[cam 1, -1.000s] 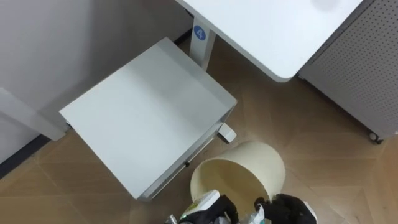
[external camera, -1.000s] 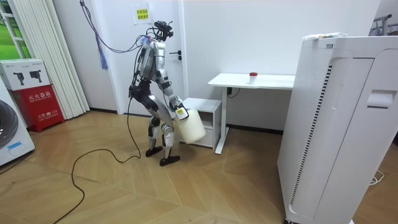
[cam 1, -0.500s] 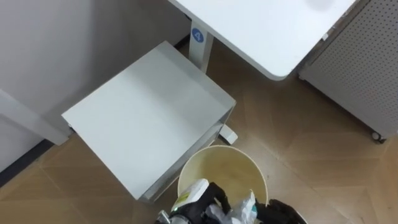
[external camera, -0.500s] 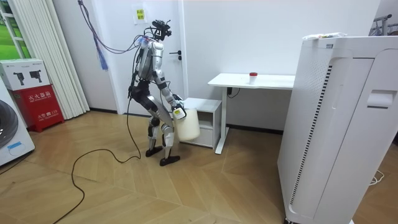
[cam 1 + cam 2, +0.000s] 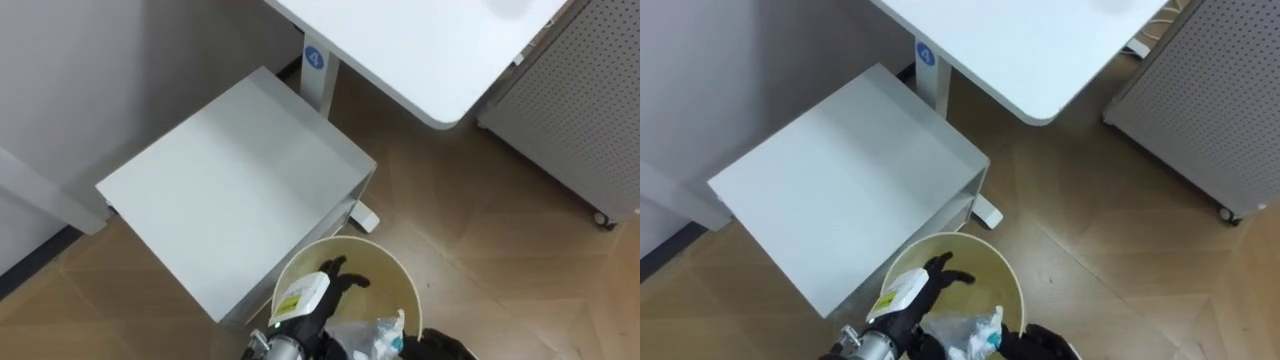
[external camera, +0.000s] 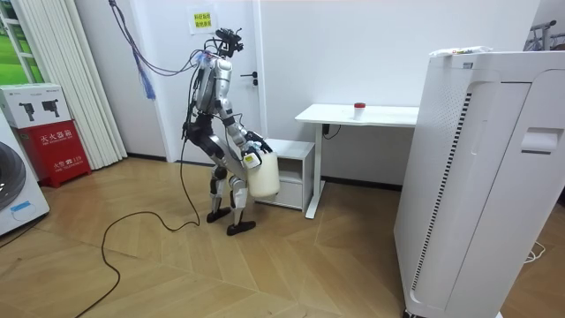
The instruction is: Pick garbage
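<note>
Fingers [image 5: 342,273] of L hand [image 5: 318,304] splayed inside bin [image 5: 395,285]; R hand [image 5: 440,346] by rim, fingers can't tell.

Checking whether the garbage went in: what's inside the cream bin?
The left robot hand reaches straight-fingered into the cream bin, and crumpled clear plastic lies at its near rim. Bare inner wall shows beyond; the bottom is covered.

- We are logging parquet floor [image 6: 265,274] and white walls [image 6: 371,44].
- We are noting a white desk [image 6: 357,113] standing beside a low white cabinet [image 5: 235,185].
- We are listing a tall white unit [image 6: 481,177] at the room view's right.
</note>
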Controlling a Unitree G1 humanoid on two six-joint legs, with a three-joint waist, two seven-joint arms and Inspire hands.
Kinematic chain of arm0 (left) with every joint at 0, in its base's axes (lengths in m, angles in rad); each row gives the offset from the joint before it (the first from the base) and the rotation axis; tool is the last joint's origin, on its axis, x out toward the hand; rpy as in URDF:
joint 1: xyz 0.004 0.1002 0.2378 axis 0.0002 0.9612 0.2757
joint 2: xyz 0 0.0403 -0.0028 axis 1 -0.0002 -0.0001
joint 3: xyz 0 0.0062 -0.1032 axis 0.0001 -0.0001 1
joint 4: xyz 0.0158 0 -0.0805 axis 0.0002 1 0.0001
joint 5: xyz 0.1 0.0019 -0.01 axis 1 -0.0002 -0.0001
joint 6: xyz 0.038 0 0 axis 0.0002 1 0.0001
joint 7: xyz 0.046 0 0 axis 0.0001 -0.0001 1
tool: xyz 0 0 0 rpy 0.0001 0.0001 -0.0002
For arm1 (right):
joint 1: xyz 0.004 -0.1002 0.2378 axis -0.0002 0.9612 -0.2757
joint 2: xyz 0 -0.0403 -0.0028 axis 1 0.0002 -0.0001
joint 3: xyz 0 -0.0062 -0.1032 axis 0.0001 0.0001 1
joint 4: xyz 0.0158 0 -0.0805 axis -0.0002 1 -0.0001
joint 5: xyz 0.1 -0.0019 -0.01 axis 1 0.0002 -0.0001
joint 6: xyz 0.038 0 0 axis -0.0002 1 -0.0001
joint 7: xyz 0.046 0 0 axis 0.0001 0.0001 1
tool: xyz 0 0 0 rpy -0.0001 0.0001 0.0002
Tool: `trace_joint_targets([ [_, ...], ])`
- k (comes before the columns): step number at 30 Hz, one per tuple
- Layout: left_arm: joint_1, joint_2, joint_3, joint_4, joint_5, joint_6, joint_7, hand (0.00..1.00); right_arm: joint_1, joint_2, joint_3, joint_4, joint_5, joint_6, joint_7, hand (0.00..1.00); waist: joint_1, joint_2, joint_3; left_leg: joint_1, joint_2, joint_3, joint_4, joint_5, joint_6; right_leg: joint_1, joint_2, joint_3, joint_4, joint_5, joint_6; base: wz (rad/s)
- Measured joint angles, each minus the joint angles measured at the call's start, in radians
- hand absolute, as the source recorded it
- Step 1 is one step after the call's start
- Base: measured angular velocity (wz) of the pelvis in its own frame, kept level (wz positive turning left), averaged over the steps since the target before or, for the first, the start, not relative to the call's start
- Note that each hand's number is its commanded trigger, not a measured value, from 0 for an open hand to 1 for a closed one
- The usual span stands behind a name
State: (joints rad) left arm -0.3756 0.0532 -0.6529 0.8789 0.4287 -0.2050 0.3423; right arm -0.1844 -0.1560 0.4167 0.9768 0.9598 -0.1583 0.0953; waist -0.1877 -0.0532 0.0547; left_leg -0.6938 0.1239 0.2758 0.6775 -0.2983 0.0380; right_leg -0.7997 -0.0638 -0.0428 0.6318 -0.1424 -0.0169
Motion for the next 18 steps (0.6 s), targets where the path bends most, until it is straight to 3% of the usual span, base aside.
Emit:
trace_joint_targets([
  [6,-0.004,0.000,0.009,0.000,0.045,0.003,0.021,0.00,0.008,-0.001,0.000,0.035,0.016,0.009,0.019,1.00,0.004,0.025,-0.0076,0.025,0.000,-0.009,-0.017,0.002,0.002,0.038,0.003,-0.009,-0.038,0.012,0.005,0.01],
  [15,-0.007,0.005,0.010,0.000,0.043,0.002,0.037,0.00,-0.008,-0.002,-0.001,0.126,0.017,0.020,0.037,1.00,0.004,0.029,-0.0043,0.127,-0.015,0.004,-0.092,0.011,0.001,0.130,-0.003,-0.009,-0.093,0.014,0.012,0.00],
  [18,-0.006,0.023,0.010,-0.024,0.045,-0.001,0.037,0.00,-0.004,-0.006,-0.017,0.137,0.017,0.018,0.037,1.00,0.001,0.039,0.0015,0.175,-0.015,0.006,-0.116,0.010,-0.001,0.180,0.006,-0.011,-0.123,0.016,0.015,-0.02],
])
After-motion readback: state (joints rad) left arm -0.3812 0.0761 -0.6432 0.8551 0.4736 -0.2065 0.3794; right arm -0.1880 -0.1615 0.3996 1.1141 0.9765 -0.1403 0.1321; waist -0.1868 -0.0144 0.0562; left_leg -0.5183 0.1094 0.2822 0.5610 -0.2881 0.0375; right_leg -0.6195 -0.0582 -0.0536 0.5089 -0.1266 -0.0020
